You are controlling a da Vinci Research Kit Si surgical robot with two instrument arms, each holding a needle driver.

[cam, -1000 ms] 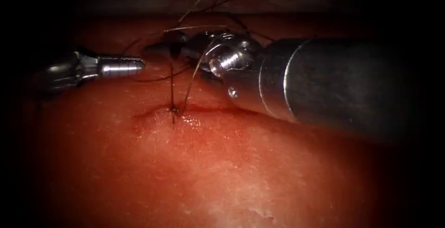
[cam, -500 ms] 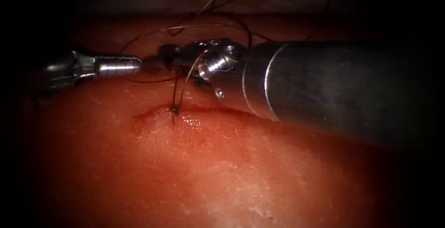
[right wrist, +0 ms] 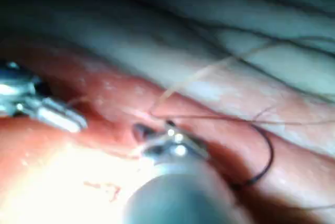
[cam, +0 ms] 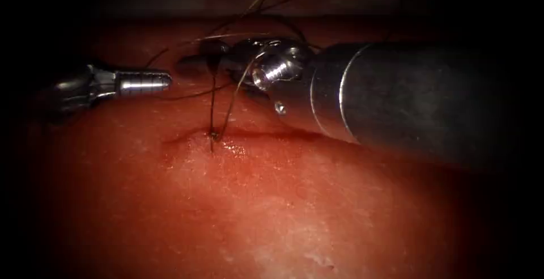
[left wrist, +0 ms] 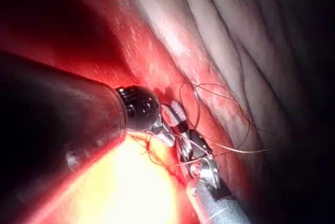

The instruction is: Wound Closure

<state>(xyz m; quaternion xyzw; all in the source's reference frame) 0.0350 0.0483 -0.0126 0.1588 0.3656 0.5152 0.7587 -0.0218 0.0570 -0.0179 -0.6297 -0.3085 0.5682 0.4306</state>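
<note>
The cut (cam: pixel 255 133) runs across the tissue (cam: pixel 283 211). Two strands of dark thread (cam: pixel 212 103) rise from a stitch near the cut's left end. They run up to my right tool (cam: pixel 196 61), whose dark jaws are parted above and behind the cut. One strand drapes over its wrist. My left tool (cam: pixel 165 79) hovers left of the stitch with its jaws shut; I cannot tell whether thread is caught in them. The two tips sit close together in the left wrist view, left tool (left wrist: pixel 177 113) and right tool (left wrist: pixel 184 141). The right wrist view has the right tool (right wrist: pixel 144 131) and left tool (right wrist: pixel 73 123).
Loose loops of thread (cam: pixel 260 26) lie over the far tissue behind the tools, and a dark loop (right wrist: pixel 268 153) curls beside the right shaft. Red fluid (cam: pixel 226 149) wets the tissue just in front of the stitch. The thick right shaft (cam: pixel 413 97) spans the right side.
The right tool swung left and down, slackening the strands, then came back right and up so they stand straighter. The left tool stayed almost still.
</note>
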